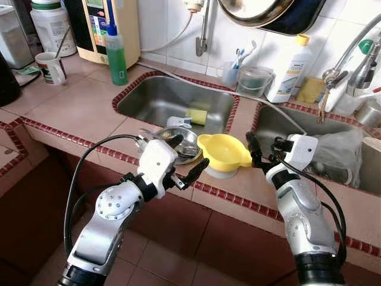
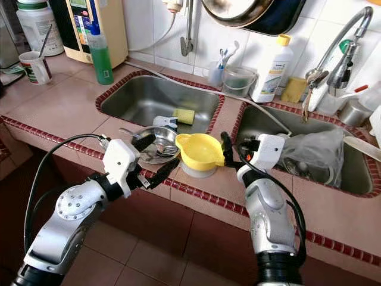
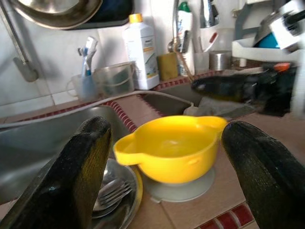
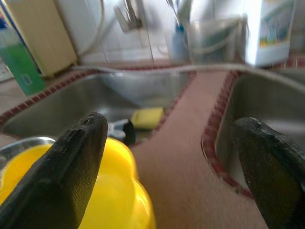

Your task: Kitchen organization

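Both pincers, left (image 1: 187,156) and right (image 1: 266,152), stood open beside the yellow bowl (image 1: 223,151); a clumsy nudge could have tipped it off the table (image 1: 77,110).

Behind your sinks, a green soap bottle (image 1: 116,56) beside the beige appliance (image 1: 102,27), a white mug (image 1: 50,67) far left, toothbrush cup (image 1: 229,72), white bottle (image 1: 289,71) against the tiled wall.

Hanging pan (image 1: 262,12) cut off above
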